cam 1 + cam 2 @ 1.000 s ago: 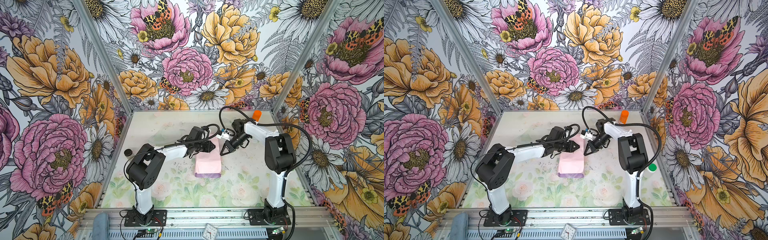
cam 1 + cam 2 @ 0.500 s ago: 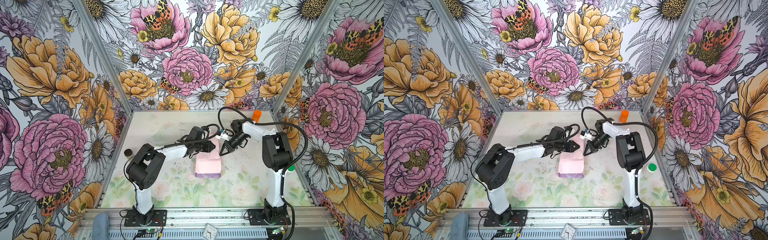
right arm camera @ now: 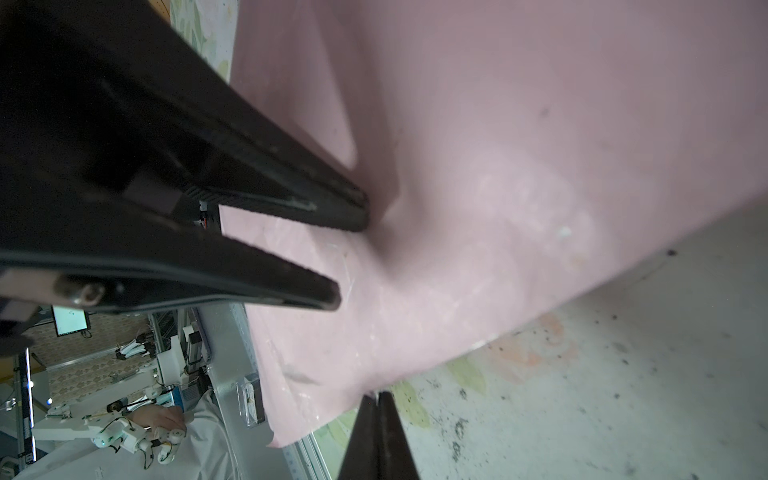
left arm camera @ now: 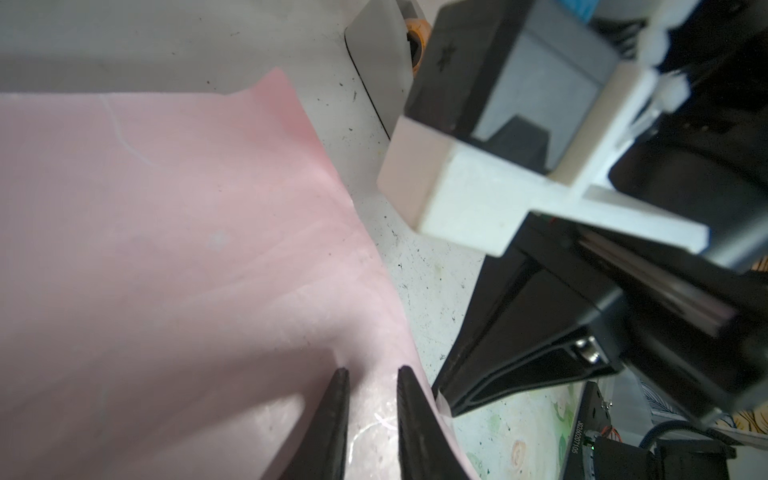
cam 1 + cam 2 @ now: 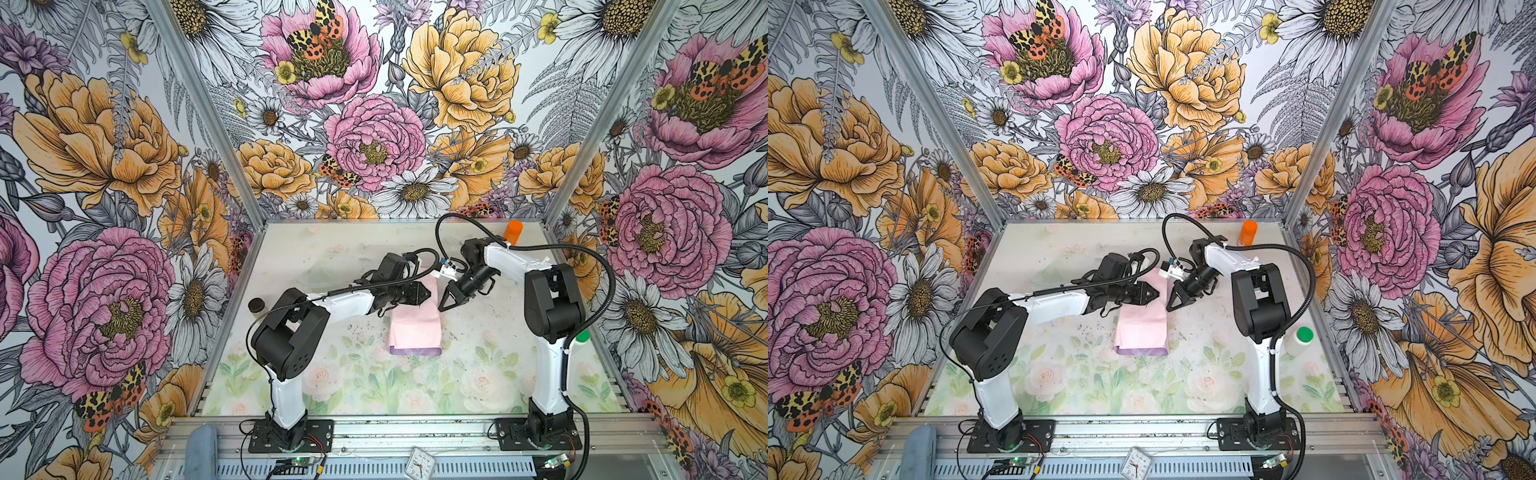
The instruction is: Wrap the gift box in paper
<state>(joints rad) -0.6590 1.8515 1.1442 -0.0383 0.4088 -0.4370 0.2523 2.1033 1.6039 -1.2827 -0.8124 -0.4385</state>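
The paper (image 5: 415, 328) (image 5: 1142, 328) lies mid-table, folded into a raised oblong packet. Its pale pink face is up and a lilac strip shows along the near edge. The gift box is hidden. My left gripper (image 5: 428, 293) (image 5: 1156, 295) (image 4: 370, 370) hovers over the packet's far end, jaws a narrow gap apart, tips resting on the pink sheet (image 4: 166, 249) with nothing between them. My right gripper (image 5: 441, 308) (image 5: 1169, 308) (image 3: 377, 395) is shut, its tip at the paper's right edge (image 3: 540, 145). A tiny whitish scrap shows at that tip.
An orange bottle (image 5: 514, 232) (image 5: 1249, 232) stands at the back right. A white bottle with a green cap (image 5: 1300, 338) sits behind the right arm. A small black disc (image 5: 256, 305) lies at the left edge. A grey tape dispenser (image 4: 378, 70) is beyond the paper.
The right arm has shifted a little, its shut tip staying at the paper's right edge. The left gripper and the paper have hardly moved.
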